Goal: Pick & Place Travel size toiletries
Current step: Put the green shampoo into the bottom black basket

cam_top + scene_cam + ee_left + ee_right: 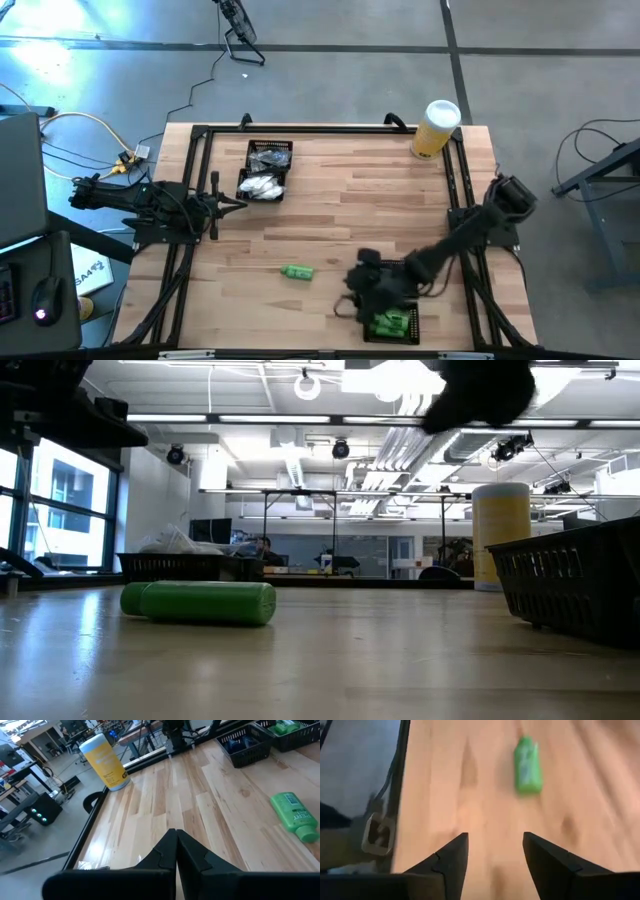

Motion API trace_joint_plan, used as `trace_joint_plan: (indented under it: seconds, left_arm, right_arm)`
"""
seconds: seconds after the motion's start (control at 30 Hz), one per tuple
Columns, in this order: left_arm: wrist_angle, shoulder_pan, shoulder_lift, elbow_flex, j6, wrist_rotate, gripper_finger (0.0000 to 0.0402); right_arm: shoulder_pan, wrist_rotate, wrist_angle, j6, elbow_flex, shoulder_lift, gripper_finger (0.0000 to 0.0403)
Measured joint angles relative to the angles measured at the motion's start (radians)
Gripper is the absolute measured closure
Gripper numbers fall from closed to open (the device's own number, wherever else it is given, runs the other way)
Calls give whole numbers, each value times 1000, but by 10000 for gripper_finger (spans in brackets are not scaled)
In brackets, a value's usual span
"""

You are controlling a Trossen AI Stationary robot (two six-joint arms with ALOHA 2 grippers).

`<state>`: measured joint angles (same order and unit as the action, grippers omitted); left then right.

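From my console, nearest the front edge of the table (330,200) I see a black tray (392,325) toward the front right corner, holding green bottles (390,323). My right gripper (352,293) hangs just beside that tray on its left; in its wrist view the two fingers (451,862) stand apart with bare wood between them, so the jaws are released and grip nothing. A little farther in, a lone green bottle (298,272) lies on its side on the wood, near the front edge and left of the right gripper, apart from it; the low view shows it flat on the table (205,603). Farther back, toward the rear left, two black trays stand end to end, the nearer holding white packets (261,186) and the farther clear, greyish bags. My left gripper (236,204) waits at the left edge just beside those trays, its fingers (200,862) pressed together, clenched on nothing. At the rear right corner stands a yellow cylinder (437,128) with a white lid.
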<state>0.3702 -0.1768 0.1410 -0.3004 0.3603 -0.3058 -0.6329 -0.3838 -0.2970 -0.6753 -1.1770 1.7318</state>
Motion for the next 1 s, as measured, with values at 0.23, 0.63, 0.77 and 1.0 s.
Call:
trace_joint_plan:
  seconds: [0.23, 0.63, 0.77, 1.0]
  left_arm:
    - [26, 0, 0, 0, 5, 9, 402]
    - [81, 0, 0, 0, 8, 9, 402]
    - [81, 0, 0, 0, 8, 9, 402]
    - [82, 0, 0, 0, 69, 9, 402]
  right_arm:
    - [162, 0, 120, 211, 0, 0, 221]
    - [365, 1, 169, 207, 0, -1, 240]
    - [394, 2, 174, 186, 0, -1, 258]
    - [407, 69, 179, 208, 0, -1, 285]
